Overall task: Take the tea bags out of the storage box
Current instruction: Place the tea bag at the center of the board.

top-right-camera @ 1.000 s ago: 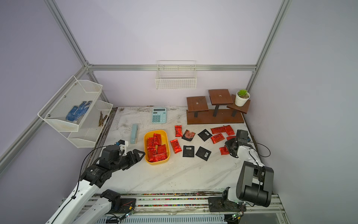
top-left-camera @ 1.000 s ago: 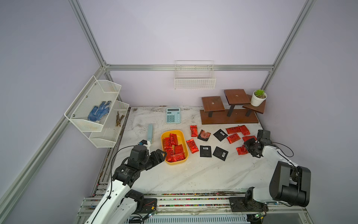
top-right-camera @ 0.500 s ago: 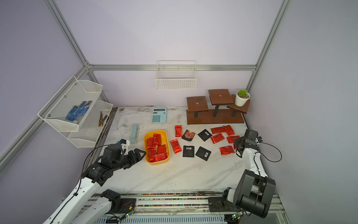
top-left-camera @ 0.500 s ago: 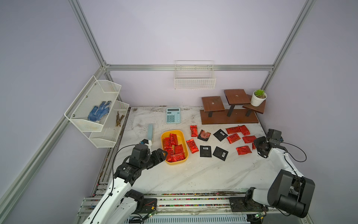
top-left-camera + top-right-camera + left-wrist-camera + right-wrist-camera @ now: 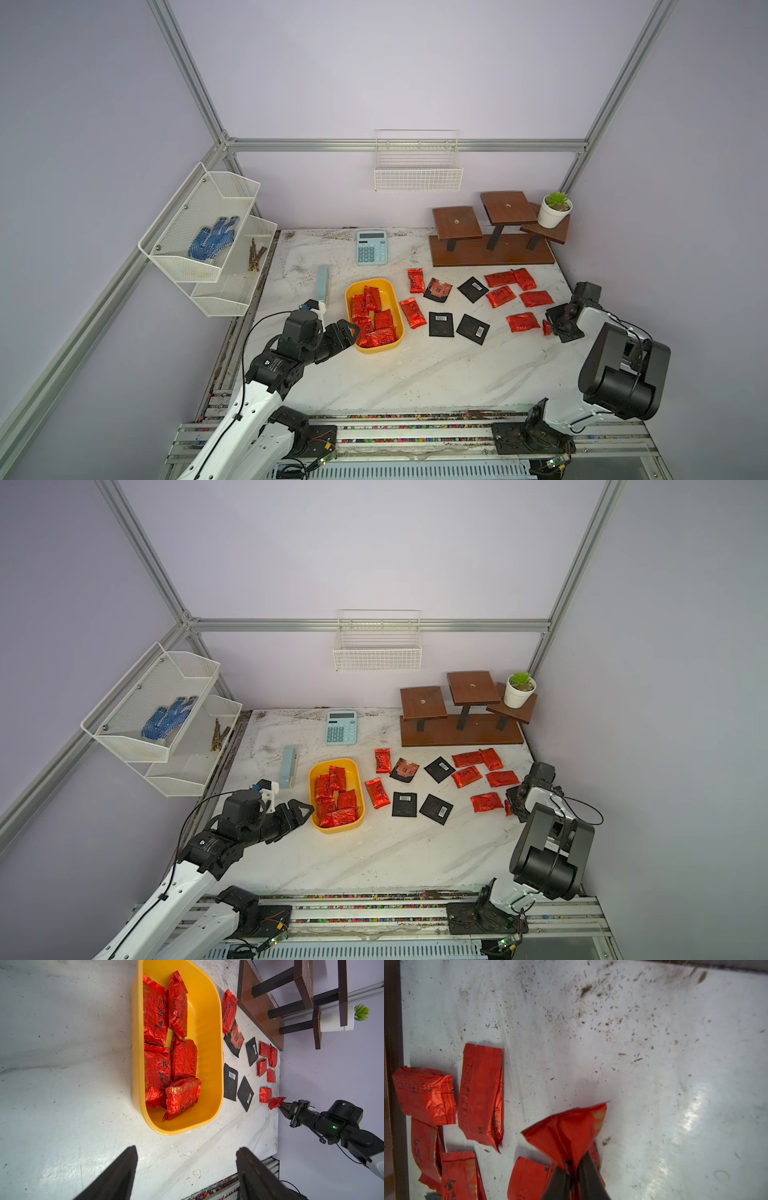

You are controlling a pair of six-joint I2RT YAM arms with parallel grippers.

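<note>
One crinkly red foil tea-bag sachet (image 5: 566,1132) is pinched by its corner in the clamped right gripper (image 5: 572,1167) at the right edge of a top view, probably to be dropped beside the spread-out sachets (image 5: 500,296) there, while the left gripper (image 5: 348,330) is parked wide open and empty just beside the centre-left shallow yellow plastic storage box (image 5: 376,350) - lined up, it seems, for the handful of red sachets (image 5: 376,320) left inside.

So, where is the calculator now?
In both top views the calculator lies flat at the back, just behind the yellow storage box and left of the wooden stand.

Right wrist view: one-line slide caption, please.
Right gripper pinches a red tea bag over the speckled white table, other red sachets lying nearby.
</note>
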